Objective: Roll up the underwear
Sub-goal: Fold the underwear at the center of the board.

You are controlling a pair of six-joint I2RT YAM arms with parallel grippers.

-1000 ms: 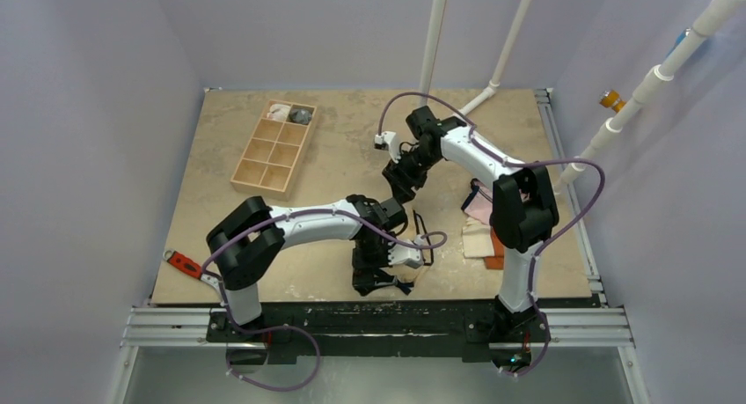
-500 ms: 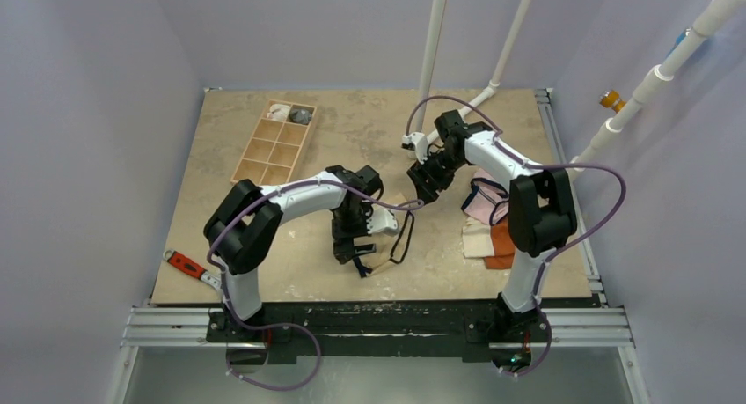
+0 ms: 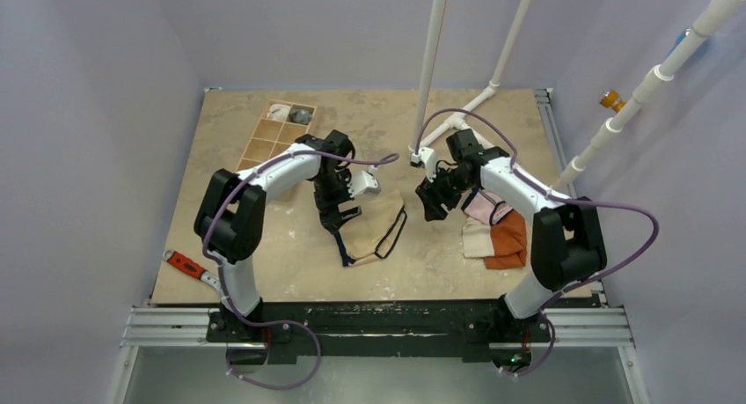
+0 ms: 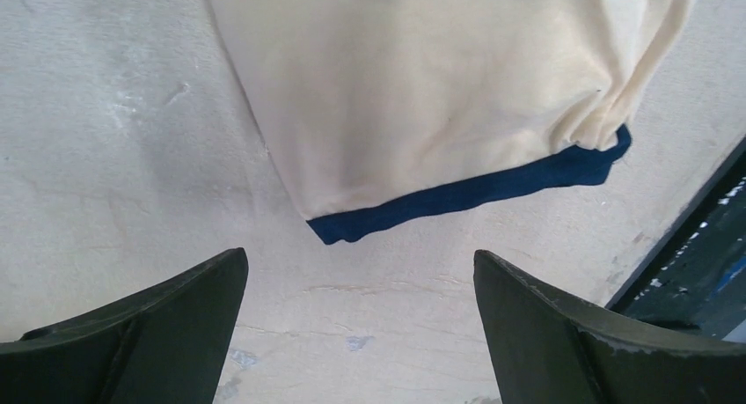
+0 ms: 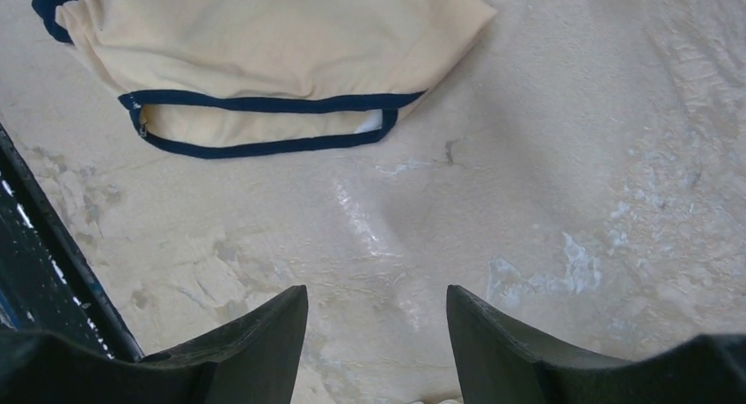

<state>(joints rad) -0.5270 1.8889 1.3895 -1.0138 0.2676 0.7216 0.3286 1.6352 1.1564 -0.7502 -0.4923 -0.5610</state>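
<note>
Overhead view of a mottled beige surface, two robot arms reaching in from its near edge. Tan-beige underwear with thin navy edging, lying loosely spread near the middle of the surface, between the two arms. Left pincer poised at the garment's left edge, spread wide and gripping nothing (in the left wrist view, dark fingers either side of bare surface, the navy hem just beyond their tips). Right pincer just to the right of the underwear and apart from it, likewise parted and empty; from its wrist camera, the garment's navy-trimmed opening well ahead of the fingertips. Further right, pink briefs beside folded orange and cream cloths. Wooden divided box toward the far left, small items in its farthest compartments. Red-handled tool at the near left edge.
</note>
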